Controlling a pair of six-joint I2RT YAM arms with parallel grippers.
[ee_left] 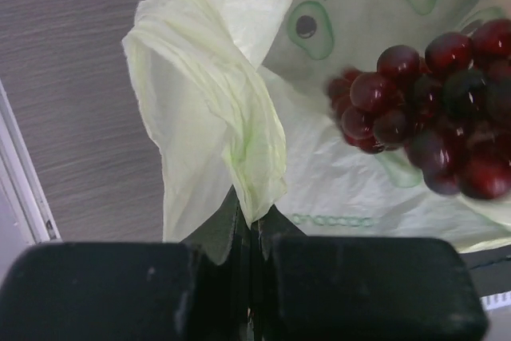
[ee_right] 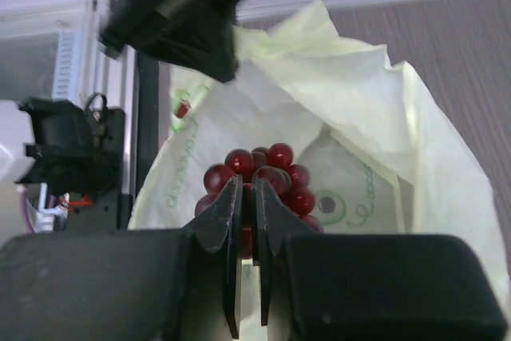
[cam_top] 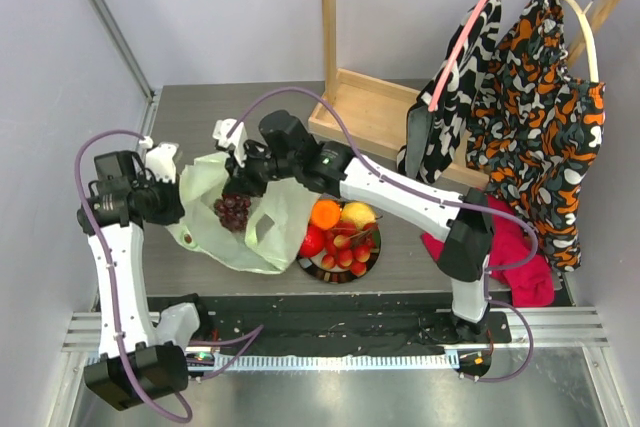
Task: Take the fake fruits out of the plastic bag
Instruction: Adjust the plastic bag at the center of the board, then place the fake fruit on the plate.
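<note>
The pale green plastic bag (cam_top: pixel 270 237) lies open on the table, left of the plate. My left gripper (cam_top: pixel 172 197) is shut on a bunched fold of the bag's edge (ee_left: pixel 254 189) and holds it up. My right gripper (cam_top: pixel 240 175) is shut on the top of the dark purple grape bunch (cam_top: pixel 233 212), which sits over the bag's opening. The grapes show in the left wrist view (ee_left: pixel 431 117) and behind my right fingertips (ee_right: pixel 279 157), with the bag (ee_right: pixel 359 101) around them. An orange (cam_top: pixel 325 214), a lemon (cam_top: pixel 357 213), a red apple (cam_top: pixel 312 242) and red berries (cam_top: pixel 345 252) lie on the plate.
The round dark-rimmed plate (cam_top: pixel 372 265) sits right of the bag. A wooden clothes rack (cam_top: pixel 360 107) with hanging patterned garments (cam_top: pixel 530 107) stands at the back right. A red cloth (cam_top: pixel 515 247) lies at the right table edge.
</note>
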